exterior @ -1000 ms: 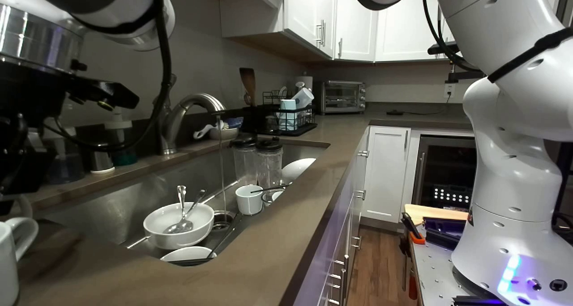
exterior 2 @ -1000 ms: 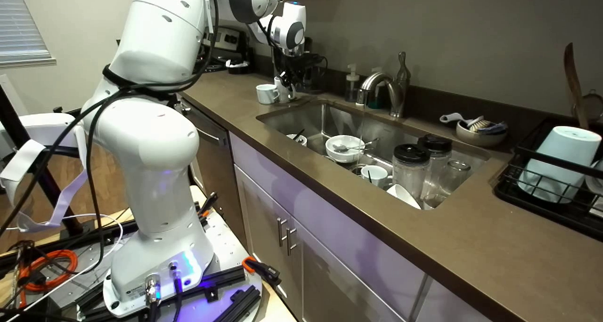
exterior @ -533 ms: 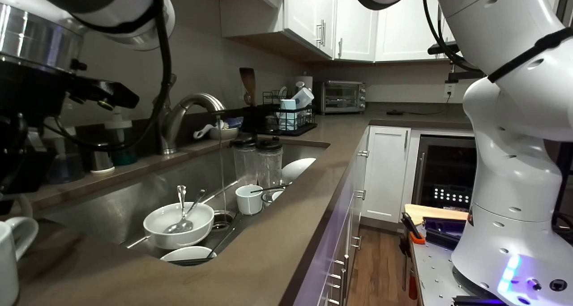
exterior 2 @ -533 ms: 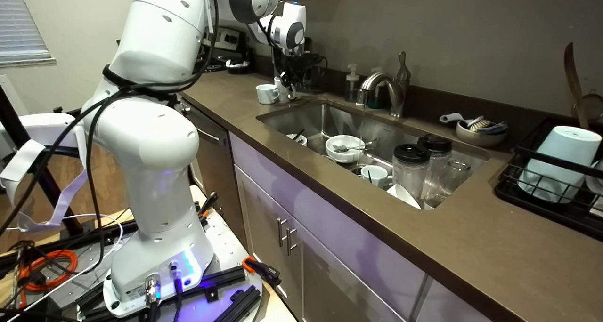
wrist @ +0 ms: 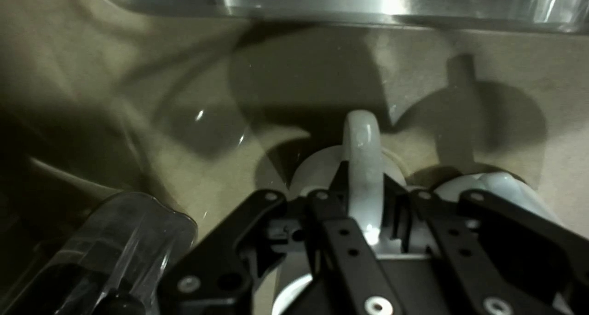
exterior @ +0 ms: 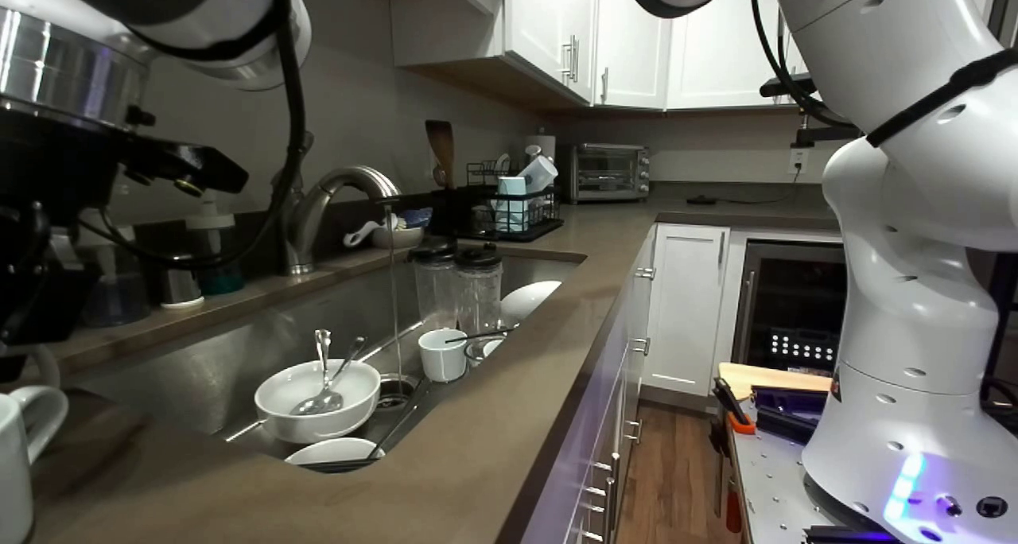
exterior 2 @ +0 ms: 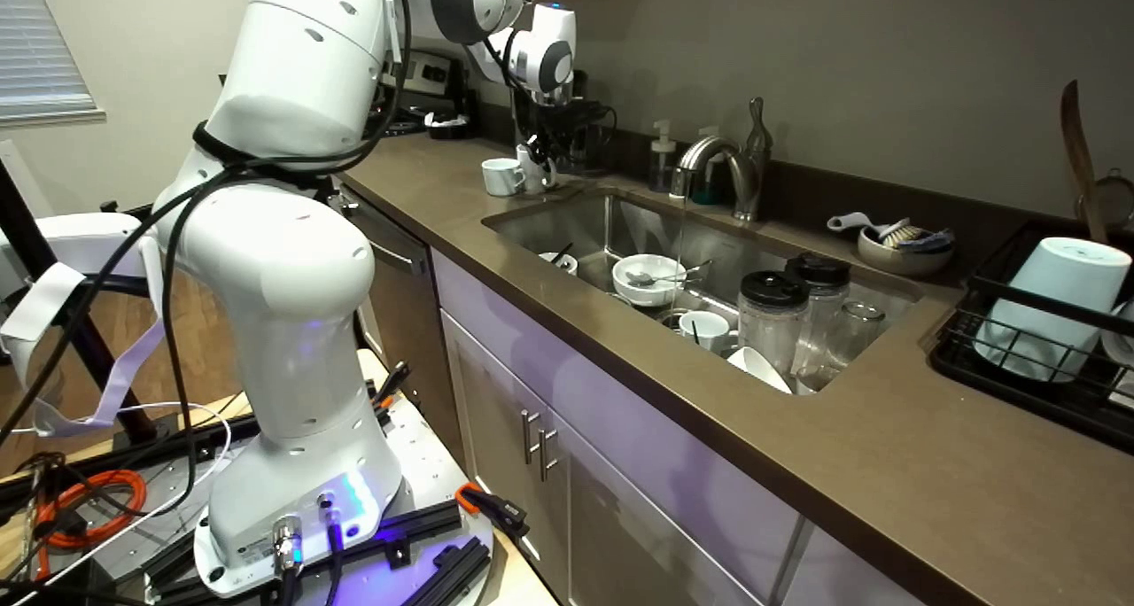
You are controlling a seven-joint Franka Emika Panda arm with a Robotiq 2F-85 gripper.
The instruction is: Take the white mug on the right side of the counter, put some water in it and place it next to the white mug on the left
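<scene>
A white mug stands on the counter beside the sink corner, under my gripper (exterior 2: pixel 539 150) in an exterior view (exterior 2: pixel 533 174). In the wrist view its handle (wrist: pixel 362 144) sits between the fingers of my gripper (wrist: pixel 366 182), which touch it on both sides. Part of the mug's body is hidden by the gripper. A second white mug (exterior 2: pixel 500 178) stands close beside it. It also shows in the wrist view (wrist: pixel 501 186) and at the left edge of an exterior view (exterior: pixel 12 464). The inside of both mugs is not visible. Water runs from the faucet (exterior: pixel 354 180).
The sink (exterior 2: pixel 638 203) holds a white bowl with spoons (exterior 2: pixel 648 280), another white mug (exterior 2: pixel 704 330) and lidded jars (exterior 2: pixel 775 318). Soap bottles (exterior 2: pixel 662 159) stand behind it. A clear container (wrist: pixel 133 241) is near the gripper. A dish rack (exterior 2: pixel 1045 349) stands beyond the sink.
</scene>
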